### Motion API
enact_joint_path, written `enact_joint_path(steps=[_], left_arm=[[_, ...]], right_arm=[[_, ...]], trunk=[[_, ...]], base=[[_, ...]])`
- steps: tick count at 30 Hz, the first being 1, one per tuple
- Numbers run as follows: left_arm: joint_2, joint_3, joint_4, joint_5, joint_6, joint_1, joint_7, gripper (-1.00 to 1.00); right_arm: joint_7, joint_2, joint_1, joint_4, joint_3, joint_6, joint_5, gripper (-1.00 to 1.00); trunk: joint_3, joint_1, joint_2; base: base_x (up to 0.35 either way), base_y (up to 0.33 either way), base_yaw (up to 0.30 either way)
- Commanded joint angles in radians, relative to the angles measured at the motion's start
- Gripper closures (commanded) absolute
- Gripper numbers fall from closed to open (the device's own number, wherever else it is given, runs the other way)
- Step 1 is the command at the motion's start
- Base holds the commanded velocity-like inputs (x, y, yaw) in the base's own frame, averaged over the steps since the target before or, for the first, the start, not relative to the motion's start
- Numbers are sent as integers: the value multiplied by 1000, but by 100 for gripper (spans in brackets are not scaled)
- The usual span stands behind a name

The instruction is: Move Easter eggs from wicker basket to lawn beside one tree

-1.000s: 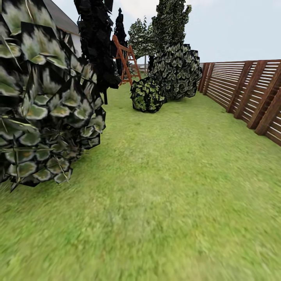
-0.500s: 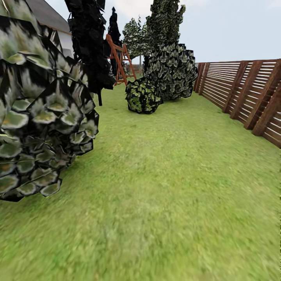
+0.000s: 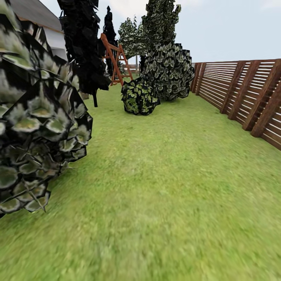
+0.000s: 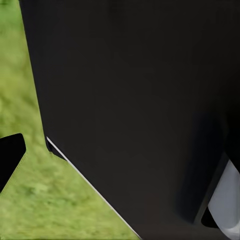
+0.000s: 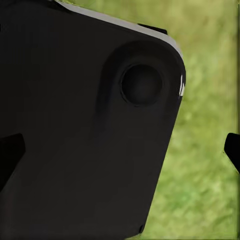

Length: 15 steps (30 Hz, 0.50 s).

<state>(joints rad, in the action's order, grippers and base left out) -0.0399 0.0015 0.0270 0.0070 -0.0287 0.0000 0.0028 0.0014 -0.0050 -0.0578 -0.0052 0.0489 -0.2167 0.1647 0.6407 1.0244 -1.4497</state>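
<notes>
The lawn [image 3: 168, 187] spreads ahead of me as broad green grass with yellowish patches. The Easter eggs and the wicker basket are out of view; trees stand farther back. In the left wrist view one dark fingertip [image 4: 10, 156] of my left gripper [image 4: 120, 155] sits at the picture's edge over grass, beside a black panel of my own body. In the right wrist view my right gripper [image 5: 120, 150] shows both dark fingertips [image 5: 10, 155] far apart, with nothing between them but the same kind of black panel and grass behind.
A big spiky-leaved bush [image 3: 35, 117] stands close on the left. A black-leaved plant on a thin dark trunk [image 3: 84, 43], a small round bush [image 3: 138, 97], a larger one [image 3: 168, 70] and an orange ladder [image 3: 113, 58] lie farther back. A wooden slat fence [image 3: 246, 93] runs along the right.
The whole head view has shifted: the bushes and ladder slide left and the near bush slips partly off the left edge, so the camera has moved. No thing in the garden has moved.
</notes>
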Motion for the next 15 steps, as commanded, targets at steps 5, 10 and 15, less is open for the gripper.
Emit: enact_joint_path(steps=[5,10,15], left_arm=[[0,0,0,1,-2,0,0,-100],[0,0,0,1,-2,0,0,-100],[0,0,-1,1,-2,0,0,-100]], right_arm=[[0,0,0,1,5,-3,2,-100],[0,0,0,1,5,-3,2,-100],[0,0,0,1,5,-3,2,-100]], trunk=[[1,1,0],[1,1,0],[1,1,0]], base=[[339,0,0],[339,0,0],[339,0,0]])
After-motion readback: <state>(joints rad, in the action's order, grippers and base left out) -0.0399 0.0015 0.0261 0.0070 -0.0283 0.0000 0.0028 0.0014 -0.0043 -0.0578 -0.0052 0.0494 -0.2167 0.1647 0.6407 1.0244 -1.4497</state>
